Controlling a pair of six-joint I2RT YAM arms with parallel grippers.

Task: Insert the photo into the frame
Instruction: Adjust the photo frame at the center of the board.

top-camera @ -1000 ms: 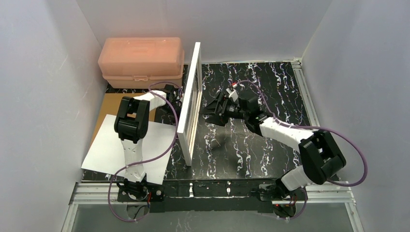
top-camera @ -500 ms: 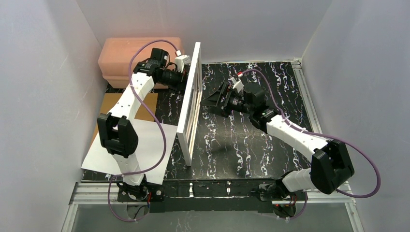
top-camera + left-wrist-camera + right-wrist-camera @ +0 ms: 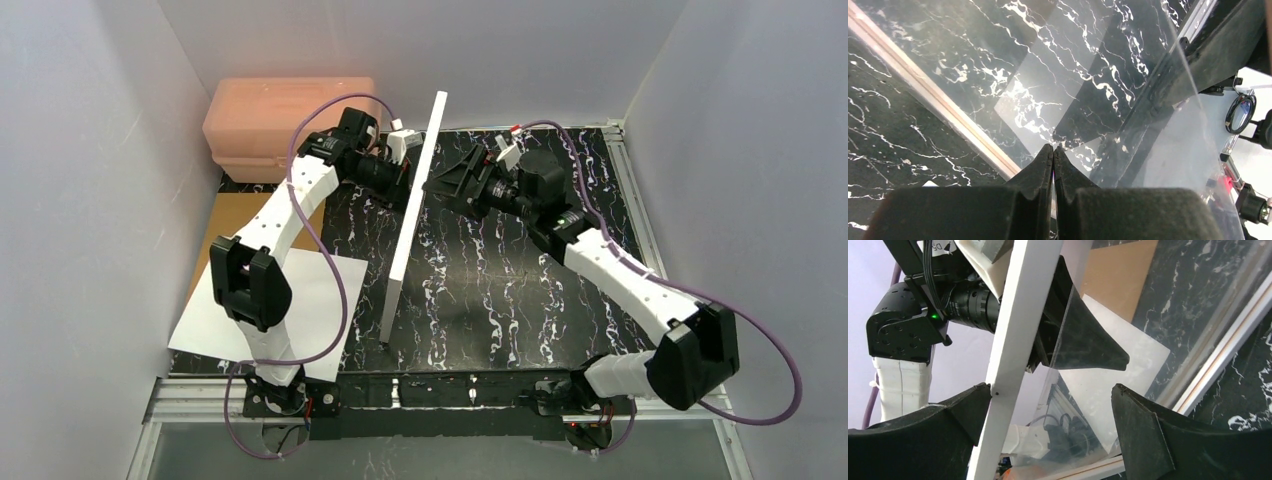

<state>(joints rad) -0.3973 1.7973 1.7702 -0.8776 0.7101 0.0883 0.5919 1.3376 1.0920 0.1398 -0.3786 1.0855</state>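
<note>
The frame [image 3: 410, 220] stands on its long edge across the middle of the table, its top leaning to the right. My left gripper [image 3: 407, 178] is shut behind the frame's upper part. In the left wrist view its fingertips [image 3: 1053, 148] point at the clear pane [image 3: 1073, 75], beside the tan rail [image 3: 943, 107]. My right gripper [image 3: 446, 181] is open on the other side, with the white frame edge [image 3: 1018, 330] just inside its left finger [image 3: 968, 405]. The photo [image 3: 200, 320] lies white side up at the near left.
A pink plastic box [image 3: 290, 115] sits at the back left. A brown backing board [image 3: 232, 215] lies flat between the box and the photo, partly under it. Grey walls close in three sides, and a metal rail [image 3: 630, 190] runs along the right.
The left arm rose from low behind the frame to its upper back. The frame's top tipped to the right. My right gripper moved up and back and opened wider.
</note>
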